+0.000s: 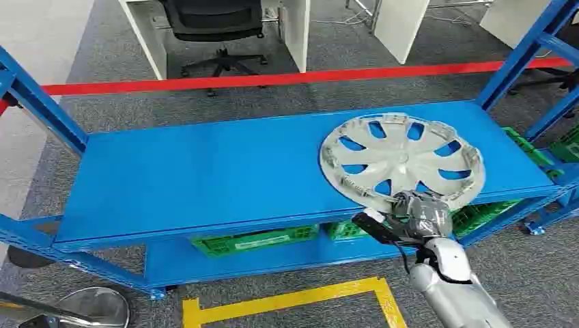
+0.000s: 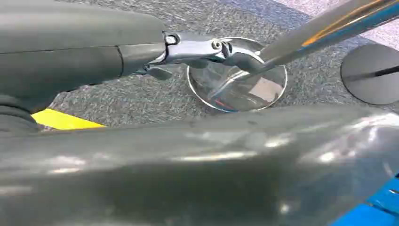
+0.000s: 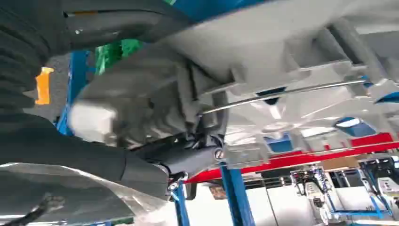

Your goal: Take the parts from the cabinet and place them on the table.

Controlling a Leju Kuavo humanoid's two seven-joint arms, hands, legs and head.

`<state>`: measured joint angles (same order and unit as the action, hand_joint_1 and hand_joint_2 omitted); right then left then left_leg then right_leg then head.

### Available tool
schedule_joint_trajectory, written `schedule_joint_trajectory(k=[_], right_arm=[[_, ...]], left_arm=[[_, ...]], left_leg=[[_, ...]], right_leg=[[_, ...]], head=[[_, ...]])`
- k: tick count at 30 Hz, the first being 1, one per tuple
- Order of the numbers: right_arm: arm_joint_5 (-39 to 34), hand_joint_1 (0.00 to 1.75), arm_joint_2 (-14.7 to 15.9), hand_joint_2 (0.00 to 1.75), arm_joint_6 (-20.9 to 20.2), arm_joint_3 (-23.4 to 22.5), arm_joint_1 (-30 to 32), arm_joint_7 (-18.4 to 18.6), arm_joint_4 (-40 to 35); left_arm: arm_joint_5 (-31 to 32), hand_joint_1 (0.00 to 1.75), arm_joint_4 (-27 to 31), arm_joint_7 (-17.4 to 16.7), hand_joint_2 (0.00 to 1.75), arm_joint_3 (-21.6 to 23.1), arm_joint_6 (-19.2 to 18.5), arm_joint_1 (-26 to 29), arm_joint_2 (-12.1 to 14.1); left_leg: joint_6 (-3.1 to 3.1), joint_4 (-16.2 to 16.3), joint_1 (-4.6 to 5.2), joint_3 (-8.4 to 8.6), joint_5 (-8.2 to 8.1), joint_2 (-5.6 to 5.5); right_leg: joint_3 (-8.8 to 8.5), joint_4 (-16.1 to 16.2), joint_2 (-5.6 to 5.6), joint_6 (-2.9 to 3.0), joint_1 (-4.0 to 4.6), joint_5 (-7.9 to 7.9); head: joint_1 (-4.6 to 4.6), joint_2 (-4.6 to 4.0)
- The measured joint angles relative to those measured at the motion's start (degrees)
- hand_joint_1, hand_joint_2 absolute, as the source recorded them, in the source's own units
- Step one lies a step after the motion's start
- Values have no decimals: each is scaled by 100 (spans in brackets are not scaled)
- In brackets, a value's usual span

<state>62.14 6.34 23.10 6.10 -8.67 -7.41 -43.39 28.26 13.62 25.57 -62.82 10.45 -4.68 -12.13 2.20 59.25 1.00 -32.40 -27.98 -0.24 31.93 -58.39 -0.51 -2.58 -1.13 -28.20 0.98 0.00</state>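
The right hand grips the near rim of the hubcap at the blue shelf's front-right edge; I cannot tell how the left hand's fingers lie.

One hubcap lies on the top shelf of one blue rack, which shows two shelves, the lower under the upper. Three green crates: one under the shelf's middle, one under the hubcap's side, one at the far right edge, though the second may be more than one. One right hand at the hubcap's near rim. One left hand. Two office chairs. One red barrier band. One yellow floor outline. Two round bases on the carpet, one shiny, one dark
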Motion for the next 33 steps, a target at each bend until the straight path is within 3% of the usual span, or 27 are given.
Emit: schedule_joint_trajectory(k=[21, 23, 24, 28, 33], right_arm=[[-75, 175, 2, 175, -20, 98, 4, -86, -4], [-594, 175, 4, 175, 335, 216, 236, -624, -600], [-299, 175, 4, 175, 1065, 450, 863, -739, -2146], [-15, 175, 7, 175, 1224, 616, 1181, -612, -3124], [18, 175, 39, 175, 1246, 708, 1319, -610, -3550]], left_arm=[[0, 0, 0, 0, 0, -31, 0, -13, 0], [-21, 0, 0, 133, 0, -39, -190, -11, -6], [-147, 0, 0, 678, 0, -85, -584, 7, -52], [-184, 0, 0, 826, 0, -114, -678, 10, -74], [-188, 0, 0, 833, 0, -133, -693, 14, -83]], left_leg=[[0, 0, 0, -3, 0, 0], [0, 0, 0, -9, 0, -3], [0, 0, -1, -24, 0, -23], [-3, -1, -4, -28, -3, -20], [-2, 0, -2, -31, -3, -21]], right_leg=[[0, 0, 3, 0, 0, -1], [2, 0, 9, 0, 0, -1], [12, 0, 37, 2, 1, -9], [20, -1, 22, 4, 3, -11], [19, -1, 31, 2, 2, -12]], head=[[2, 0], [2, 0], [2, 0], [0, 0], [2, 0]])
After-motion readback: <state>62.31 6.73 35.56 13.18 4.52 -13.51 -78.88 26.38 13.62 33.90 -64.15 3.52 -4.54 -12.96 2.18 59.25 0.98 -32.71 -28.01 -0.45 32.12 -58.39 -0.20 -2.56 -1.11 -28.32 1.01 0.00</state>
